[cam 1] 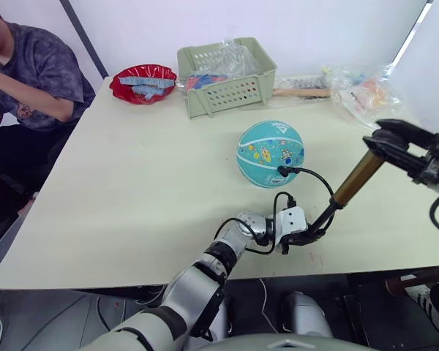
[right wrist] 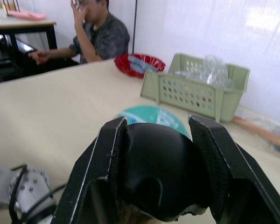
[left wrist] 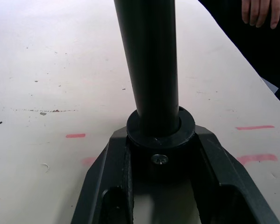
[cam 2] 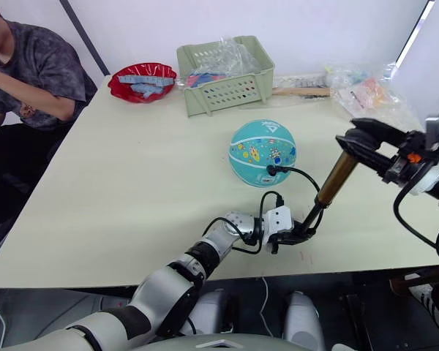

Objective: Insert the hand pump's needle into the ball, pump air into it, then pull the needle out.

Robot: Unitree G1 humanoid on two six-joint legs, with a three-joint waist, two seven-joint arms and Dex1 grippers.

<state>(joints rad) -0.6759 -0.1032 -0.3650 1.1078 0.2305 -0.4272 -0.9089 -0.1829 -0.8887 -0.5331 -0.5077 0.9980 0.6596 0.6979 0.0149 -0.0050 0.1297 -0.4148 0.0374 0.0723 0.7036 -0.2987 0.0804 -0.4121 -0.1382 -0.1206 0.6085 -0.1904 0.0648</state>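
On the pale table [cam 1: 132, 190], seen from the head camera, we find the ball [cam 1: 271, 153] a little right of centre, with the black hose [cam 1: 311, 175] running from a fitting against its near side; we cannot make out the needle itself. The hand pump [cam 1: 355, 179] leans from near-centre up toward the right. Our left gripper [cam 1: 311, 235] is clamped on the pump's lower black end, and our right gripper [cam 1: 395, 139] is clamped on its T-handle. Beyond the ball stand a green basket [cam 1: 227, 77] and a red dish [cam 1: 143, 82], and a person [cam 1: 29, 73] sits at the far left.

From the left wrist, we see both fingers [left wrist: 107, 186] pressed against the pump's black base collar.

From the right wrist, we see the fingers [right wrist: 107, 158] closed on the black handle, the ball [right wrist: 151, 114] beyond.
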